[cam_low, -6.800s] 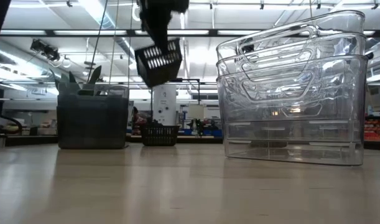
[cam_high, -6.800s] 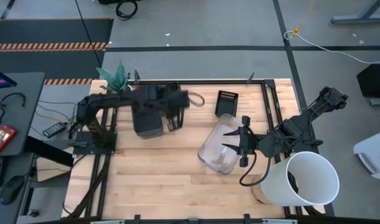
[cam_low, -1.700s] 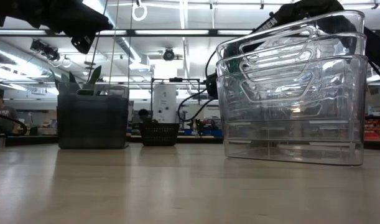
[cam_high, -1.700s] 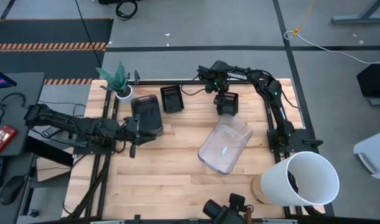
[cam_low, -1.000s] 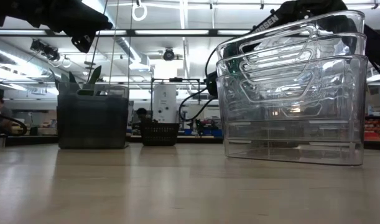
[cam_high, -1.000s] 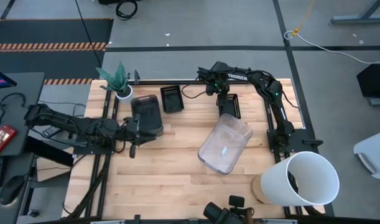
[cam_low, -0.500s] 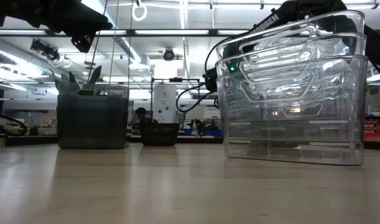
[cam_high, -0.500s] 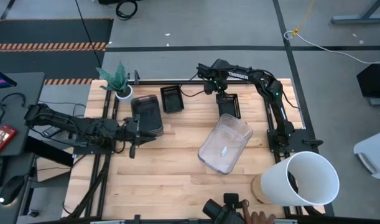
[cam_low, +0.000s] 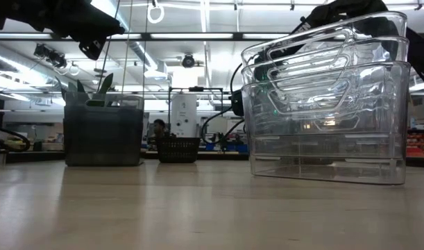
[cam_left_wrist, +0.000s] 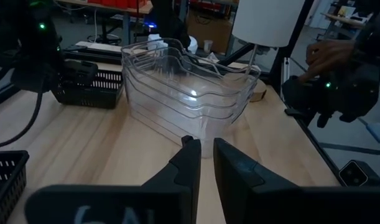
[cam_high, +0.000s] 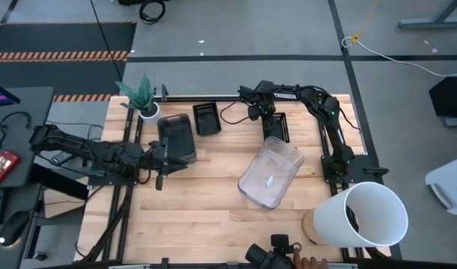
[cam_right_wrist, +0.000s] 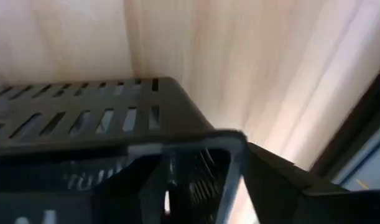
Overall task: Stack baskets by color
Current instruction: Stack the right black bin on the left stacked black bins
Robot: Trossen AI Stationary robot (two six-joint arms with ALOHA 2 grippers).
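Observation:
Three clear baskets (cam_high: 271,172) sit nested near the table's middle. A grey stack (cam_high: 176,138) stands at the far left, with a black slotted basket (cam_high: 206,118) beside it. A second black basket (cam_high: 278,125) lies at the far middle. My right gripper (cam_high: 264,116) hangs over its far-left end, pointing steeply down and open. In the right wrist view, the end wall's rim (cam_right_wrist: 177,146) shows between the two fingers. My left gripper (cam_left_wrist: 206,146) waits at the left, level and shut on nothing, facing the clear stack (cam_left_wrist: 183,87). My right gripper straddles the second black basket's end wall near a corner (cam_right_wrist: 230,137), coming from above. One finger (cam_right_wrist: 283,180) stands outside the wall and the other toward the inside. I cannot tell whether either finger touches it. The basket rests flat on the table.
A big white bucket (cam_high: 366,217) stands at the near right corner and a potted plant (cam_high: 140,93) at the far left. Black rails (cam_high: 325,127) run along the table's sides. A person's hand (cam_high: 310,261) shows at the near edge.
My right gripper has sunk toward the second black basket's far-left end, and it has turned a long way. The baskets have stayed where they were.

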